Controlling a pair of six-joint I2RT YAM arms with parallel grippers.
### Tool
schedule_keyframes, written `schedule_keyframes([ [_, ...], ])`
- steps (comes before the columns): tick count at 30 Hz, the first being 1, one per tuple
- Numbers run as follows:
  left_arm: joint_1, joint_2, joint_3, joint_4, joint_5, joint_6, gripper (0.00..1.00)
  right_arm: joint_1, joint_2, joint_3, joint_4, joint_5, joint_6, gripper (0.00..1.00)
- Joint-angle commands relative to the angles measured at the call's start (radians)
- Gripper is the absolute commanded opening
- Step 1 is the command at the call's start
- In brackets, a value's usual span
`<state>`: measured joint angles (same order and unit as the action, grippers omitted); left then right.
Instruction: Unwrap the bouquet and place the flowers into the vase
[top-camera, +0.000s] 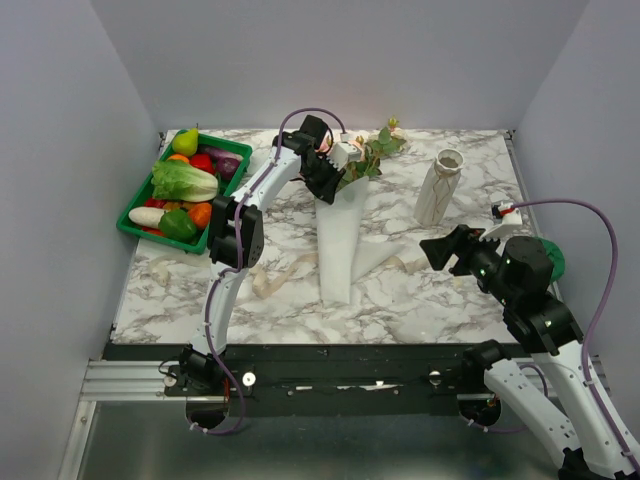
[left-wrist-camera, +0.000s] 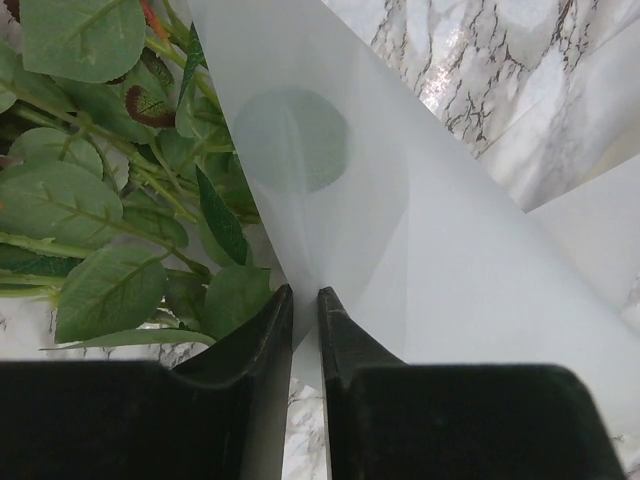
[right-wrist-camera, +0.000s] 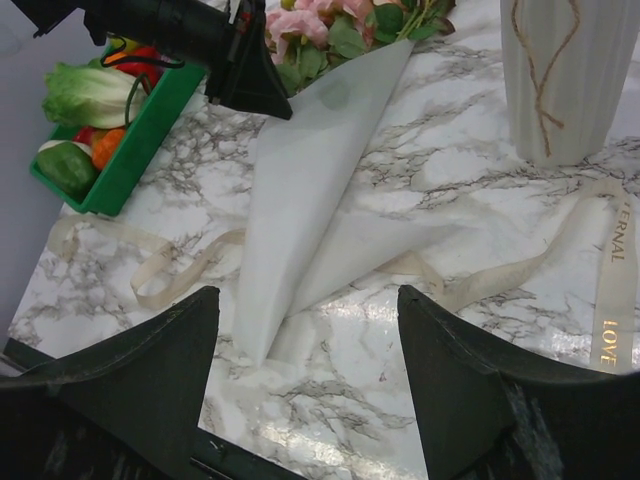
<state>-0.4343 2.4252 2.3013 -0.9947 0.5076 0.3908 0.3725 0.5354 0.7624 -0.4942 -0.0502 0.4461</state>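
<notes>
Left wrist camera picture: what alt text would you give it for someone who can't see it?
The left gripper pinches the bottom edge of a sheet of white wrapping paper between its two black fingers; the paper fills the middle of the view. On the left crowd green bouquet leaves, and the marbled table shows at upper right.

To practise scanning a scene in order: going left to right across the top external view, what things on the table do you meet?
In order: green tray of toy vegetables → white paper cone → cream vase.

paper cone hides the flowers' stems; vase top cut off.
</notes>
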Motion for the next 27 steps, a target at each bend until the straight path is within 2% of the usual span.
schedule_keyframes([
  [1,-0.001,-0.064,0.024,-0.027,-0.032,-0.006,0.22,-0.001,-0.006,0.008,0.020,-0.040,0.009,0.79],
  [7,-0.004,-0.115,0.064,-0.067,0.006,-0.020,0.21,-0.001,-0.005,0.025,0.023,-0.057,0.011,0.79],
  [14,-0.029,-0.205,0.041,-0.124,0.040,-0.033,0.22,-0.001,0.000,0.043,0.019,-0.066,0.006,0.79],
  [17,-0.043,-0.241,0.029,-0.142,0.051,-0.055,0.25,-0.001,0.001,0.044,0.014,-0.069,0.005,0.79],
  [20,-0.055,-0.268,0.015,-0.150,0.057,-0.093,0.36,-0.001,-0.003,0.041,0.008,-0.065,0.003,0.79],
  [21,-0.057,-0.275,0.009,-0.159,0.066,-0.101,0.45,-0.001,-0.003,0.041,0.006,-0.065,0.003,0.79],
  [23,-0.061,-0.290,-0.003,-0.163,0.092,-0.127,0.49,-0.001,-0.003,0.041,0.002,-0.059,0.002,0.79],
  [26,-0.061,-0.310,-0.045,-0.168,0.103,-0.130,0.68,-0.001,0.001,0.043,-0.001,-0.056,0.000,0.79],
  [27,-0.061,-0.313,-0.066,-0.164,0.077,-0.127,0.78,-0.003,0.003,0.044,-0.003,-0.056,0.000,0.80],
])
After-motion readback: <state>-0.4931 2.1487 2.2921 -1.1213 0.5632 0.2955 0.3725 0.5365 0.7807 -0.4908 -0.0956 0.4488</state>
